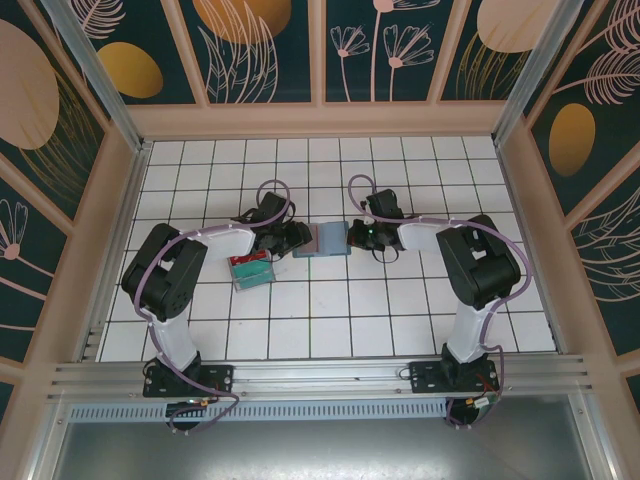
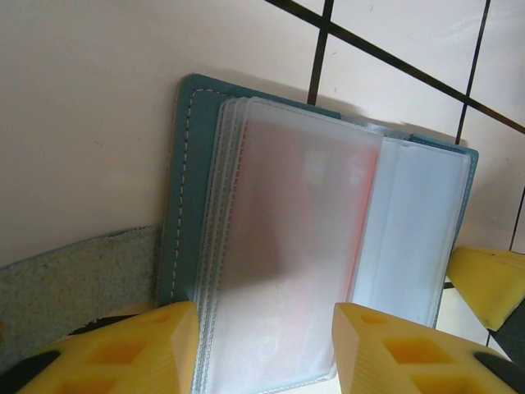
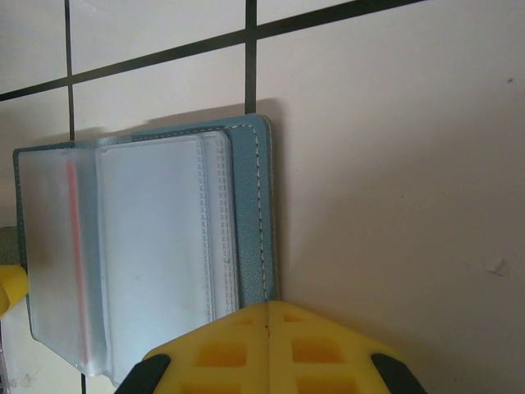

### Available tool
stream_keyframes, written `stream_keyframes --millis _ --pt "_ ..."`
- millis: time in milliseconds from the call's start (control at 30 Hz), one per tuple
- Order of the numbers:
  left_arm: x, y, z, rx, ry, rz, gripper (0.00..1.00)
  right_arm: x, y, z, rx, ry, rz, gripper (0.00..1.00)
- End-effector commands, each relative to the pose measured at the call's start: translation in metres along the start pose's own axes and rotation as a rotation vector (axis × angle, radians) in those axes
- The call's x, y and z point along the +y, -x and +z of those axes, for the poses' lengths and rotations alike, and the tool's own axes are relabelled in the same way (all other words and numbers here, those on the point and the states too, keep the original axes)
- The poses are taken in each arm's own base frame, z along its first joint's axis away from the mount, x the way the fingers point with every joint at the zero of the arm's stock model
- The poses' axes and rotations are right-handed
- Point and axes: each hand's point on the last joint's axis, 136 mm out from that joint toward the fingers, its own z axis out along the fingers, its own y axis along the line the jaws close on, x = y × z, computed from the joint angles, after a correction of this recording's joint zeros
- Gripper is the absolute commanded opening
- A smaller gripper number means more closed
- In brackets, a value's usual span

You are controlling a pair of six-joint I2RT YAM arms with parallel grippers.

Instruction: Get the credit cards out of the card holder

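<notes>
Teal soft rectangular card holder lies open mid white tiled table, frosted plastic sleeves up, red plastic card inside one. Left gripper at its 9 o'clock, fingers apart around the sleeve edges. Right gripper at 3 o'clock, fingers pressed together at the cover edge. Clear plastic tray at 8 o'clock.

**Item Count at the Jaws**

Two grippers are showing: the left gripper and the right gripper. One card holder is lying between the two sets of jaws. One red card is showing through the clear sleeves between the left jaws. One clear tray is sitting near the left jaws.
</notes>
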Motion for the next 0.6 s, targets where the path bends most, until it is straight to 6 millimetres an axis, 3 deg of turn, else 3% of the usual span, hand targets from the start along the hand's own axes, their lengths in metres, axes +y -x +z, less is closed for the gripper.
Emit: stream_keyframes --millis 0,267,567 --pt "-0.013 0.002 0.004 0.006 -0.029 0.021 0.48 -0.010 -0.011 0.009 0.047 -0.020 0.033 0.00" --pt "-0.014 -0.007 0.011 0.039 -0.038 0.028 0.48 -0.010 -0.014 0.010 0.056 -0.015 0.035 0.00" --pt "-0.045 -0.003 0.000 0.023 -0.153 0.063 0.49 -0.009 -0.014 0.011 0.059 -0.009 0.039 0.00"
